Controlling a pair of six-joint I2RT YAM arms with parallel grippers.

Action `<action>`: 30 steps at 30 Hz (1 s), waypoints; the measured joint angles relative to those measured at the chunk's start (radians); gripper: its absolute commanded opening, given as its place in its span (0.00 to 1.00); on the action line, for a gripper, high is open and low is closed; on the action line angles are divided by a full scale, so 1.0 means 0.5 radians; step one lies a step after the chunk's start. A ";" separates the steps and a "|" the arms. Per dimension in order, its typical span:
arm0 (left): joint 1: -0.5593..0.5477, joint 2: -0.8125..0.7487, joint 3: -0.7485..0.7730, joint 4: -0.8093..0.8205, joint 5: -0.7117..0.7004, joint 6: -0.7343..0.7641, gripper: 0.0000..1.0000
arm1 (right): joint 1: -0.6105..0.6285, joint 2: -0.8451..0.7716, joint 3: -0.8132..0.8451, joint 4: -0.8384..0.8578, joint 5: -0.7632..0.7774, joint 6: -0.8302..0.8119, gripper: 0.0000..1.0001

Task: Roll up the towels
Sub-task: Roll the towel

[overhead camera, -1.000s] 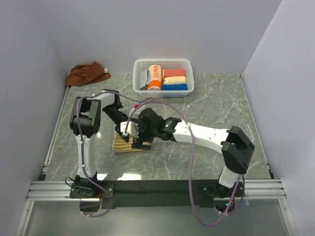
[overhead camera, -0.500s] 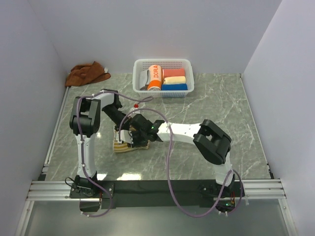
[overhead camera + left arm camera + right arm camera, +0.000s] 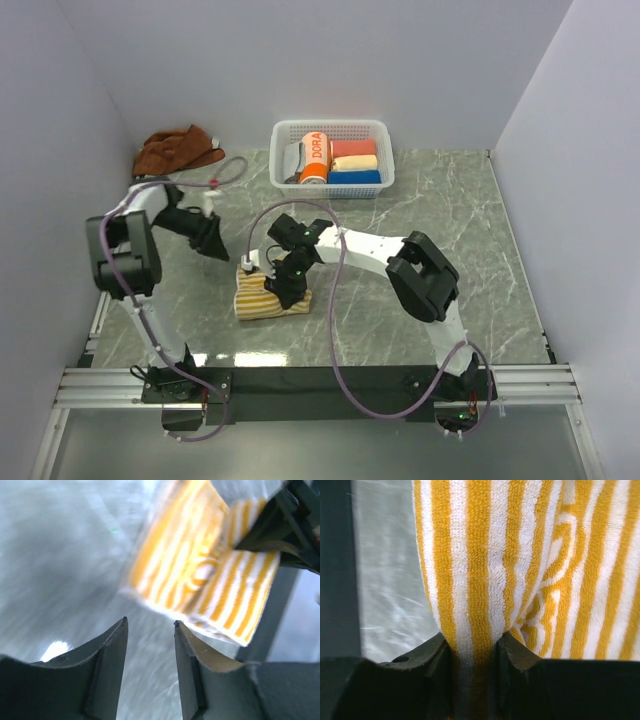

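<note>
Yellow-striped towel (image 3: 258,298), pinched by right jaws

Only one word reads — "DORA", on the orange roll (image 3: 314,155).

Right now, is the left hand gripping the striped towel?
No, the left hand's fingers stand apart with nothing between them, and the striped towel lies beyond them.
</note>
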 measured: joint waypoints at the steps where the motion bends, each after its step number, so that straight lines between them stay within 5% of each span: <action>1: 0.085 -0.056 -0.014 0.027 0.002 0.000 0.47 | -0.001 0.046 0.059 -0.068 -0.047 0.011 0.00; 6: 0.333 -0.410 -0.198 0.136 0.010 0.009 0.48 | -0.036 0.346 0.460 -0.446 -0.313 0.089 0.00; 14: 0.293 -1.193 -0.696 0.212 -0.011 0.183 0.64 | -0.167 0.861 1.054 -1.010 -0.787 0.201 0.00; 24: -0.632 -1.907 -1.368 0.639 -0.405 0.229 0.76 | -0.214 1.173 1.330 -1.336 -1.101 0.381 0.00; 30: -1.112 -2.015 -1.547 0.969 -0.677 0.159 0.79 | -0.232 1.222 1.366 -1.366 -1.150 0.467 0.00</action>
